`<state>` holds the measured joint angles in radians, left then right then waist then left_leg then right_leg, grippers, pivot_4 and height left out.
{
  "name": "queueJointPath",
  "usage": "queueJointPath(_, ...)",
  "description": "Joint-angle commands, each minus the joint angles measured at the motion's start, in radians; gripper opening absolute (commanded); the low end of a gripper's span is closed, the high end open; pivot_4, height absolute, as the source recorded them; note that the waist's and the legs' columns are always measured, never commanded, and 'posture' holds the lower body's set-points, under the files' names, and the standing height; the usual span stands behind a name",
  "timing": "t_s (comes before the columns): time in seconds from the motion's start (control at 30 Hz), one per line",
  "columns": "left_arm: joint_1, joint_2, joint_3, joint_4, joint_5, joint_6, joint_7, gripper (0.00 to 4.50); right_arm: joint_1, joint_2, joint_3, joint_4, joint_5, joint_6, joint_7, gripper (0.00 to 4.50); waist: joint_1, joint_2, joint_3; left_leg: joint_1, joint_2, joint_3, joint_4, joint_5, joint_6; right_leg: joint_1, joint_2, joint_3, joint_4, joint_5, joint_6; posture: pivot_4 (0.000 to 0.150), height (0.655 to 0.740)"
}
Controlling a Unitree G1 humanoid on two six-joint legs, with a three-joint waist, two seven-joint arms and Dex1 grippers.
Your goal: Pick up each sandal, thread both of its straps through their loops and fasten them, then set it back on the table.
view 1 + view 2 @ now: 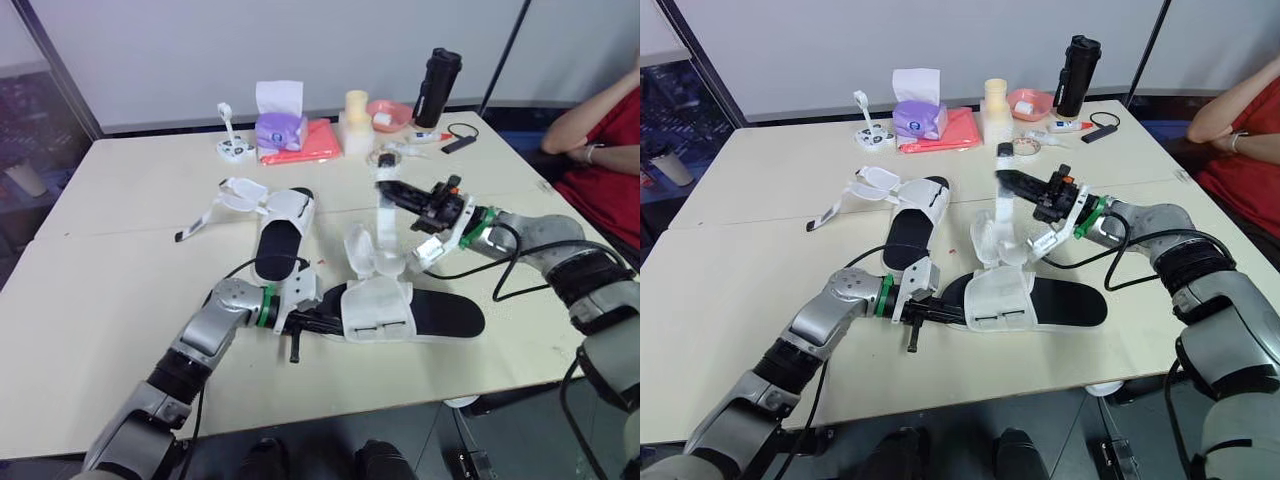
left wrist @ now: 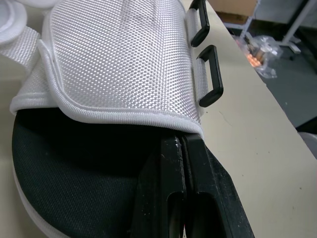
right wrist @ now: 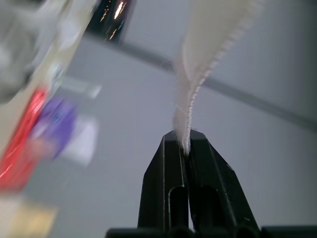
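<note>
The near sandal (image 1: 400, 312), black sole with a white woven upper, lies on the table (image 1: 120, 290) in front of me. My left gripper (image 1: 328, 322) is shut on its end, the tips tucked under the edge of the upper (image 2: 124, 64), beside two black loops (image 2: 212, 74). My right gripper (image 1: 386, 188) hangs above the sandal, shut on the tip of a white strap (image 1: 387, 228) that is pulled up from it; the strap (image 3: 198, 64) sits pinched between the fingers. A second sandal (image 1: 281, 236) lies further back to the left, its straps (image 1: 225, 200) spread loose.
At the table's far edge stand a purple tissue box (image 1: 280, 128), a red cloth (image 1: 318, 145), a cream cup (image 1: 356, 118), a pink bowl (image 1: 391, 112) and a black bottle (image 1: 437, 88). A person in red (image 1: 600, 150) sits at the right. Black cables (image 1: 510, 255) trail from my right arm.
</note>
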<state>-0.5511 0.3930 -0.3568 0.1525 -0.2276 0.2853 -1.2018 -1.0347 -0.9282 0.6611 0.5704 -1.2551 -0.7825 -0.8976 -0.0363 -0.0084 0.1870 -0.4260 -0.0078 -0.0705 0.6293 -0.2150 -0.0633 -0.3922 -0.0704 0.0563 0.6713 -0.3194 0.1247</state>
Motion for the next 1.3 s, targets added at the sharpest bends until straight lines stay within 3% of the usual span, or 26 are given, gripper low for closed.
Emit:
queueJointPath(0.03, 0.014, 0.008, 0.024, -0.03, -0.01, 0.014, 0.009, 0.0, 0.076, -0.066, -0.06, -0.157, 0.017, -0.034, -0.017, 0.03, 0.0, 0.0, 0.0, 0.0, 0.0, 0.0, 0.0, 0.0, 0.0, 0.0, 0.0, 0.0, 0.0, 0.0, 0.0, 0.15, 0.74)
queueJointPath(0.17, 0.026, 0.011, 0.034, -0.045, -0.021, 0.036, 0.013, 0.0, 0.221, -0.138, -0.166, -0.328, 0.096, -0.035, 0.047, 0.03, -0.005, 0.0, 0.0, 0.0, 0.0, 0.0, 0.0, 0.0, 0.0, 0.0, 0.0, 0.0, 0.0, 0.0, 0.0, 0.15, 0.74)
queueJointPath(0.27, 0.029, 0.009, 0.041, -0.047, -0.032, 0.054, 0.01, 0.0, 0.327, -0.177, -0.247, -0.43, 0.158, -0.037, 0.116, 0.87, -0.007, 0.0, 0.0, 0.0, 0.0, 0.001, 0.0, 0.0, 0.0, 0.0, 0.0, 0.0, 0.0, 0.0, 0.0, 0.15, 0.74)
queueJointPath(0.43, 0.008, -0.002, 0.036, -0.021, -0.036, 0.061, -0.002, 0.0, 0.523, -0.234, -0.368, -0.605, 0.209, -0.061, 0.198, 3.18, -0.004, 0.001, -0.001, 0.001, 0.001, 0.0, 0.0, 0.0, 0.001, 0.002, 0.0, 0.0, 0.0, 0.0, 0.0, 0.15, 0.74)
queueJointPath(0.77, -0.008, -0.011, 0.036, 0.019, -0.038, 0.069, -0.028, 0.0, 1.06, -0.23, -0.625, -0.948, 0.309, -0.149, 0.363, 3.18, -0.001, 0.001, -0.001, 0.001, 0.001, 0.0, 0.002, 0.0, 0.001, 0.004, 0.0, 0.0, 0.0, 0.0, 0.0, 0.15, 0.74)
queueJointPath(0.9, -0.006, -0.015, 0.038, 0.023, -0.039, 0.069, -0.027, 0.0, 1.14, -0.186, -0.692, -0.921, 0.335, -0.127, 0.431, 3.18, -0.002, 0.0, -0.002, 0.003, 0.001, 0.0, 0.002, -0.001, 0.001, 0.006, 0.001, 0.0, 0.0, 0.0, 0.0, 0.15, 0.74)
queueJointPath(1.07, 0.005, -0.018, 0.044, 0.003, -0.048, 0.083, -0.022, 0.0, 1.116, -0.15, -0.681, -0.683, 0.812, 0.072, 0.752, 3.18, -0.003, -0.002, -0.001, 0.02, 0.001, 0.0, 0.001, -0.003, 0.005, 0.026, 0.0, -0.001, -0.007, 0.0, 0.0, 0.15, 0.74)
queueJointPath(1.17, 0.013, -0.011, 0.045, -0.014, -0.052, 0.091, -0.022, 0.0, 1.139, -0.16, -0.643, -0.73, 1.273, 0.225, 1.051, 3.18, -0.001, -0.002, -0.001, 0.021, 0.002, -0.001, 0.001, -0.004, 0.007, 0.029, 0.0, -0.002, -0.009, 0.0, 0.0, 0.15, 0.74)
queueJointPath(1.23, 0.016, -0.007, 0.046, -0.021, -0.054, 0.092, -0.019, 0.0, 1.125, -0.16, -0.666, -0.77, 1.474, 0.342, 1.191, 3.18, -0.002, -0.001, -0.001, 0.021, 0.002, -0.002, 0.001, -0.004, 0.007, 0.03, 0.0, -0.003, -0.01, 0.0, 0.0, 0.15, 0.74)
queueJointPath(1.3, 0.021, -0.003, 0.05, -0.028, -0.056, 0.093, -0.013, 0.0, 1.06, -0.149, -0.726, -0.83, 1.77, 0.593, 1.275, 3.18, -0.003, -0.001, -0.001, 0.02, 0.002, -0.003, 0.001, -0.004, 0.008, 0.03, 0.0, -0.003, -0.01, 0.0, 0.0, 0.15, 0.74)
